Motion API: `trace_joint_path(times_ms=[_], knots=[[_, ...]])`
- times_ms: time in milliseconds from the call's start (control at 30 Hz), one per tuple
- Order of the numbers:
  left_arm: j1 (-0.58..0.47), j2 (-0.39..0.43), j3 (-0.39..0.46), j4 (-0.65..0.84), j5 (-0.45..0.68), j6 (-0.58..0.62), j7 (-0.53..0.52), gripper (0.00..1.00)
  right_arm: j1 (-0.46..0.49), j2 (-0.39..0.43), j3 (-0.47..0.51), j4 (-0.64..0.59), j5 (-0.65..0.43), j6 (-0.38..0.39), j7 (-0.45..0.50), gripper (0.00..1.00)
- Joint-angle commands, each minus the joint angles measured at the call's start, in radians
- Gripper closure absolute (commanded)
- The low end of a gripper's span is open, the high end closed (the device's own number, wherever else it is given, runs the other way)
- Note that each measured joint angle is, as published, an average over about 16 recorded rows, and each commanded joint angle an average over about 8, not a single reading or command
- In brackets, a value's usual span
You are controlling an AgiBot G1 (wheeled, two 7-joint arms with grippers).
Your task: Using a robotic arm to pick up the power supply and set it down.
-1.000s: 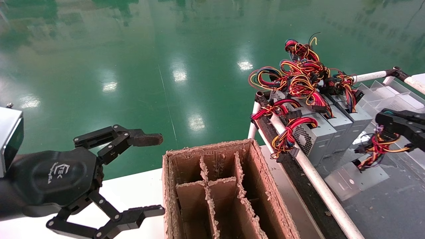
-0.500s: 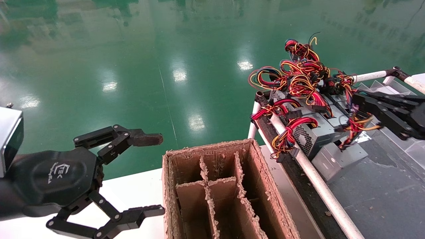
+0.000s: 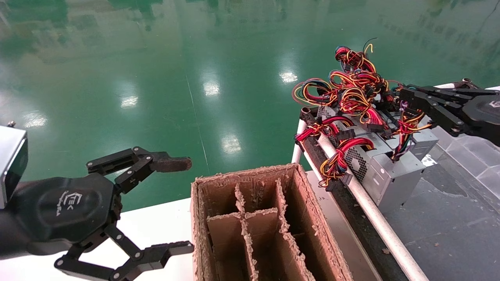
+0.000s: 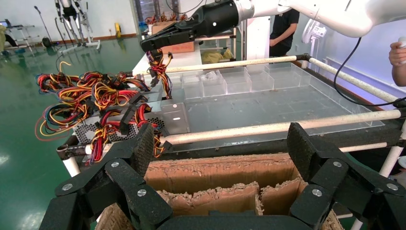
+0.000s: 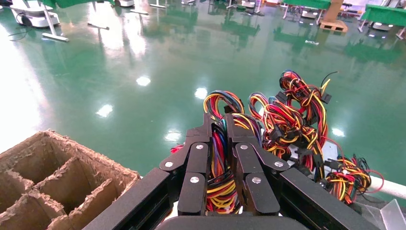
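Shining under the lights, the green floor (image 3: 156,78) fills most of the head view; in front of it stands the brown cardboard box (image 3: 265,222) with its torn dividers, on the white table (image 3: 156,222); to the right runs the rack with its white pipe rail (image 3: 367,203) and clear trays (image 4: 239,81).

A second ago the right gripper (image 3: 406,102) was low and far right, with the wires dangling and a grey box lying flat on the dark shelf; now it has gone toward the row, and the power supply (image 3: 394,177) has come along, tipped up on its end right beside the other grey boxes (image 3: 359,160) and touching them; its far side rests on the dark shelf (image 3: 449,218), though I cannot tell if it hangs a bit.

The robotic arm (image 4: 335,12), white with a silver wrist, reaches in from the right; its black fingers are pinched narrow on the wire bundle (image 3: 406,128) of red, yellow and black wires, seen squeezed between them in the right wrist view (image 5: 221,167).

The left gripper (image 3: 152,207) has not moved; it hovers over the table left of the cardboard box, spread wide, holding nothing; one fingertip (image 3: 172,164) is worn brown.

A small white logo (image 3: 68,201) sits on its black body; the letters are too small to read.
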Motion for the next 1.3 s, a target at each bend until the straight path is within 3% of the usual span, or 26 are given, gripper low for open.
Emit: trace_joint_path(times_ms=[33, 100, 500, 900, 1300], knots=[[0.000, 0.000, 0.000, 0.000, 0.000, 0.000, 0.000, 0.00, 0.024, -0.010, -0.012, -0.019, -0.010, -0.012, -0.003, 0.11], [0.000, 0.000, 0.000, 0.000, 0.000, 0.000, 0.000, 0.00, 0.035, -0.014, -0.019, -0.033, -0.015, -0.020, -0.006, 0.00], [0.000, 0.000, 0.000, 0.000, 0.000, 0.000, 0.000, 0.00, 0.058, -0.021, -0.024, -0.077, -0.011, -0.047, -0.016, 0.00], [0.000, 0.000, 0.000, 0.000, 0.000, 0.000, 0.000, 0.00, 0.058, -0.047, 0.033, -0.085, 0.121, -0.121, -0.043, 0.00], [0.000, 0.000, 0.001, 0.001, 0.000, 0.000, 0.001, 0.00, 0.049, -0.057, -0.004, -0.044, 0.164, -0.188, -0.078, 0.00]])
